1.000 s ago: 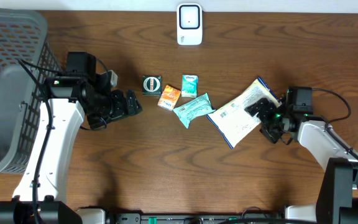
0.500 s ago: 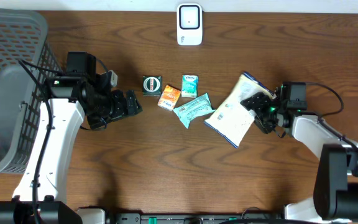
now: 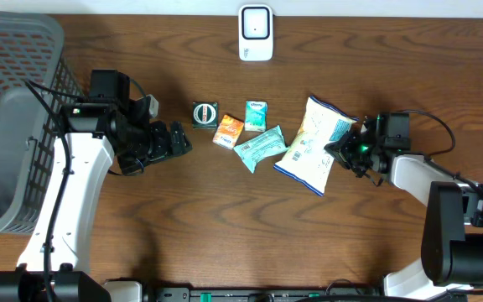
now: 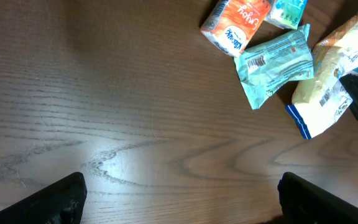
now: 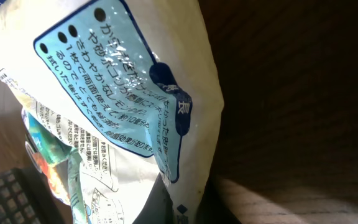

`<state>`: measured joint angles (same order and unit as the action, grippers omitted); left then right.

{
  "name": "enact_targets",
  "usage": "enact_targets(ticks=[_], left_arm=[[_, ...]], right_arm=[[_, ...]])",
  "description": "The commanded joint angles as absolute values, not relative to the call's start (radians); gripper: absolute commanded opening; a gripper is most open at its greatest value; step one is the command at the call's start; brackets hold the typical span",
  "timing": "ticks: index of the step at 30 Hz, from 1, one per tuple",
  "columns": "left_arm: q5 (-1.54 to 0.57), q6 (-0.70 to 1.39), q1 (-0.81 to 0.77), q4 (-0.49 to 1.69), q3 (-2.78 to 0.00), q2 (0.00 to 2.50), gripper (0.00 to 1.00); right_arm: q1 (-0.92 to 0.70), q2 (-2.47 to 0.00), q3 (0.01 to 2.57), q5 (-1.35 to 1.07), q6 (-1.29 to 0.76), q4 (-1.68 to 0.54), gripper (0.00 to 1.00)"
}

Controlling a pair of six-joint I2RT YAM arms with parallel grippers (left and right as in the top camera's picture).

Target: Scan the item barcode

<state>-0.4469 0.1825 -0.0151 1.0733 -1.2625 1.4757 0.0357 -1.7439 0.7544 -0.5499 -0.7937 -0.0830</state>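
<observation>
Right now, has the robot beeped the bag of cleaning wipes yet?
Not yet. Done: the right end effector is shut on the edge of the white bag of cleaning wipes, which looks tipped up on one side. In hand: that grip on the bag. Left to do: bringing the bag's barcode to the white scanner at the top of the overhead view. The left end effector is open and empty.

Close up against a white bag of cleaning wipes, pale-blue printed panel upper left to centre; dark wooden surface [image 5: 303,93] at right.
</observation>
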Motion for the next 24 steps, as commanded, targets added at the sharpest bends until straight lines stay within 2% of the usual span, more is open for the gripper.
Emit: enact_targets(ticks=[1, 8, 16, 24], left_arm=[[-0.452, 0.169, -0.017, 1.076, -1.261, 1.483, 0.98], [-0.452, 0.169, -0.017, 1.076, -1.261, 1.483, 0.98], [-0.452, 0.169, -0.017, 1.076, -1.261, 1.483, 0.98], [-0.452, 0.169, -0.017, 1.076, -1.261, 1.483, 0.98]], right_arm=[[0.05, -1.757, 0.733, -0.573, -0.768, -0.093, 0.01], [0.116, -1.625, 0.734, -0.704, -0.748, -0.075, 0.01], [0.123, -1.457, 0.734, -0.962, -0.711, 0.115, 0.01], [0.113, -1.404, 0.734, -1.018, -0.933, 0.306, 0.01]])
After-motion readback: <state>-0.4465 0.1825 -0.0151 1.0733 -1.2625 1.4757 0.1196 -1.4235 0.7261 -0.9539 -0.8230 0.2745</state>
